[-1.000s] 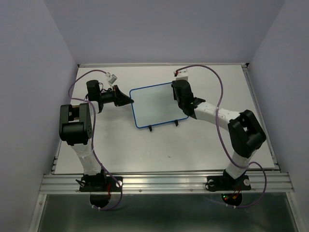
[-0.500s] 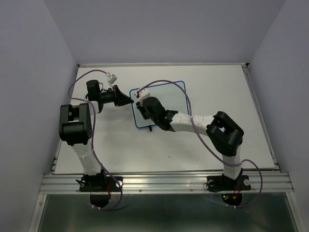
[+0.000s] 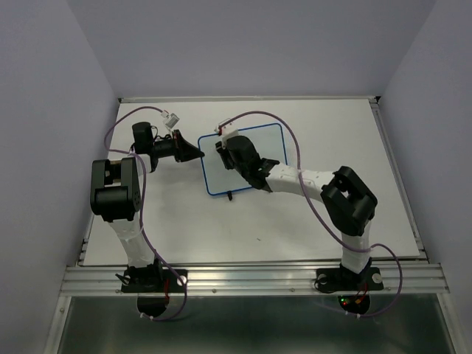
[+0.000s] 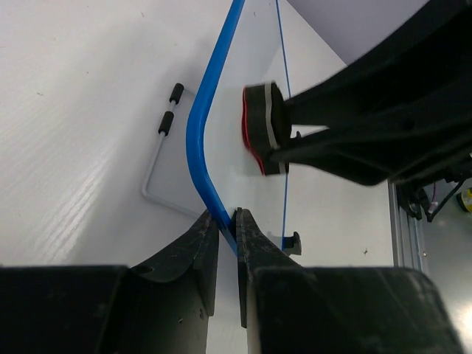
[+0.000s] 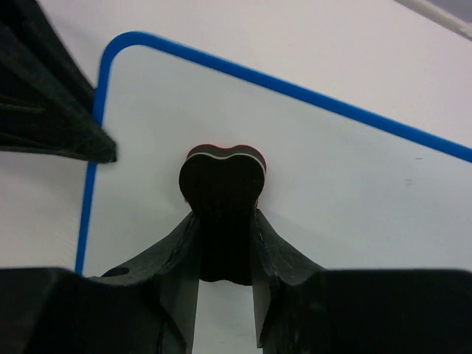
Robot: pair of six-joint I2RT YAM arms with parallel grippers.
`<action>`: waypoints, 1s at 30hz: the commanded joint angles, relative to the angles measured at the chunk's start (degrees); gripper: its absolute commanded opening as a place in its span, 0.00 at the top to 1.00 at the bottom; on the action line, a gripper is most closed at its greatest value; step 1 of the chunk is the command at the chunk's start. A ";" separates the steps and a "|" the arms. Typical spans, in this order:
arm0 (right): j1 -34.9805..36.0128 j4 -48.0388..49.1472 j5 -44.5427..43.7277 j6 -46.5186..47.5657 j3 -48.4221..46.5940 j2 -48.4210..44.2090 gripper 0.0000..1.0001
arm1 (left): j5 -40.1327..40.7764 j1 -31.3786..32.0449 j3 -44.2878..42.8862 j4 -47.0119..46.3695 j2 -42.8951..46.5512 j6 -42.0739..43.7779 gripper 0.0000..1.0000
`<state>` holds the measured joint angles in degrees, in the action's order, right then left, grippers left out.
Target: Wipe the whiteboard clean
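The whiteboard [image 3: 247, 144], white with a thin blue frame, lies mid-table; its surface looks clean [image 5: 332, 177]. My left gripper [image 3: 200, 154] is shut on the board's left blue edge [image 4: 203, 169], pinching the frame between its fingers [image 4: 251, 243]. My right gripper [image 3: 225, 147] is shut on a small black eraser with a red felt face [image 5: 221, 184] and presses it on the board near its upper left corner. The eraser also shows in the left wrist view [image 4: 262, 125], red side against the board.
A wire stand with black feet [image 4: 166, 129] shows under the board's left edge; one foot [image 3: 230, 195] pokes out at the near edge. The table's metal rail [image 3: 251, 276] runs along the front. Purple cables loop over both arms.
My right gripper swept the eraser from the board's right side to its lower left, then up to the upper left corner. The left gripper has kept its hold on the frame.
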<state>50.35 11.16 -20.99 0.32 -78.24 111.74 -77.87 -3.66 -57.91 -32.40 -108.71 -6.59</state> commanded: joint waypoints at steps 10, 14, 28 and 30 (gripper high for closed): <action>-21.77 2.29 -6.43 -4.62 12.84 -14.08 0.99 | -0.09 0.41 -1.77 -0.65 -0.01 5.18 1.00; -25.55 2.73 -7.57 -5.24 16.09 -16.64 0.99 | 0.26 0.41 -2.03 -0.29 -0.10 5.27 1.00; -28.55 -0.16 -7.48 -9.79 21.37 -23.15 0.94 | 2.80 0.41 -0.98 0.15 1.65 5.89 0.74; -28.55 -1.13 -6.44 -11.30 22.07 -23.15 0.92 | 3.25 0.41 -0.54 0.15 2.27 5.97 0.51</action>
<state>21.78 10.96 -27.24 -7.16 -57.19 90.13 -77.23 -3.49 -58.24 -31.44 -108.68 -5.08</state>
